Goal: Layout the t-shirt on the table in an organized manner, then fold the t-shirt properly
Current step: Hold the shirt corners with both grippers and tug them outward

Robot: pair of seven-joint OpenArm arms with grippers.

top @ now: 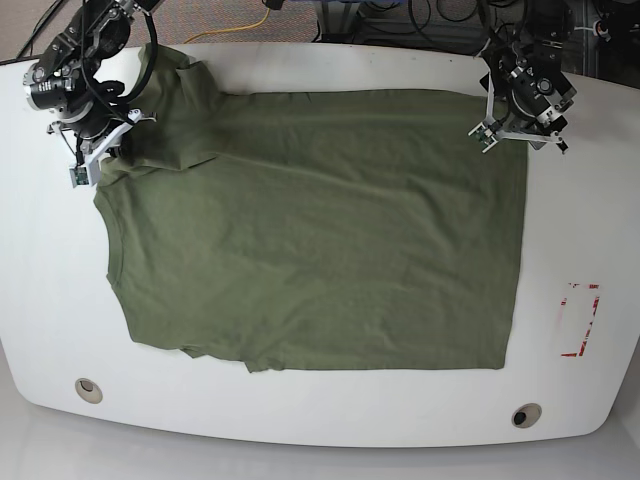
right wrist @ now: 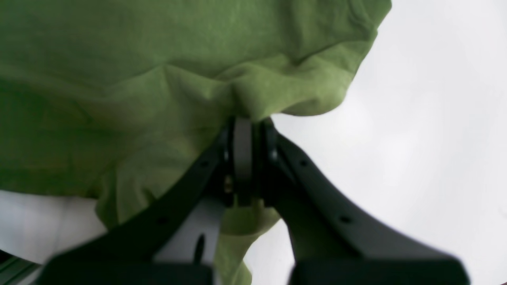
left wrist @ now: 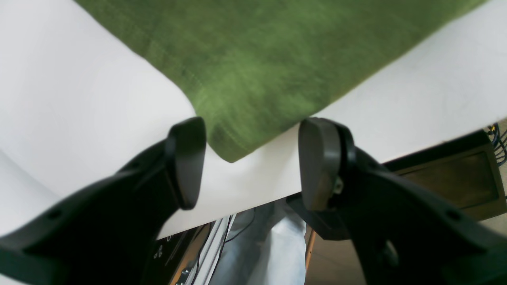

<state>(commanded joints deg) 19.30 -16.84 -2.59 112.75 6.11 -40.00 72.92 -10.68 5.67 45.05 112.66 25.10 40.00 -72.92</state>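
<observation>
two grippers work the t-shirt (top: 310,230) spread nearly flat on the table (top: 300,420): the right gripper (right wrist: 247,118) is clamped on bunched sleeve fabric, best drawn gently outward to smooth it, while the left gripper (left wrist: 251,158) hovers wide apart over a hem corner.

left wrist view: t-shirt (left wrist: 253,71) cut off by the top edge, weave blurred. right wrist view: fabric blurred, cut off at top and left; the pinched fold hidden between the right gripper (right wrist: 247,130) pads. base view: far sleeve partly hidden behind that gripper; collar print too small to tell.
</observation>
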